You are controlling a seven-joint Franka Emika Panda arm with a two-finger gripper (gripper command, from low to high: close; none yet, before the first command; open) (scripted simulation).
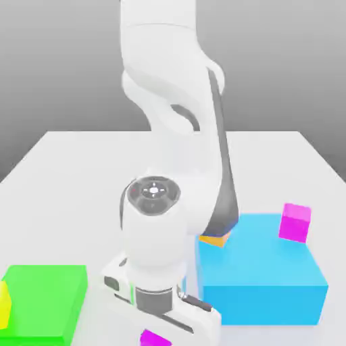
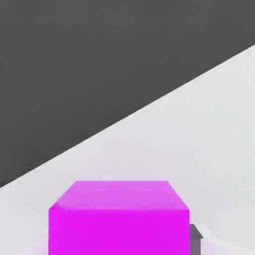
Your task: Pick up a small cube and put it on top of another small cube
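A small magenta cube sits on the white table at the near edge, directly under my hand. My gripper has come down over it. In the hand view this magenta cube lies close up between the jaws, and one dark fingertip presses against its side. The gripper is shut on it. A second small magenta cube stands on the far corner of a big blue block at the exterior view's right. A small orange cube peeks out from behind my arm on that block's edge.
A large green block lies at the exterior view's lower left with a yellow cube at its edge. My white arm rises through the middle. The white table stretches away behind.
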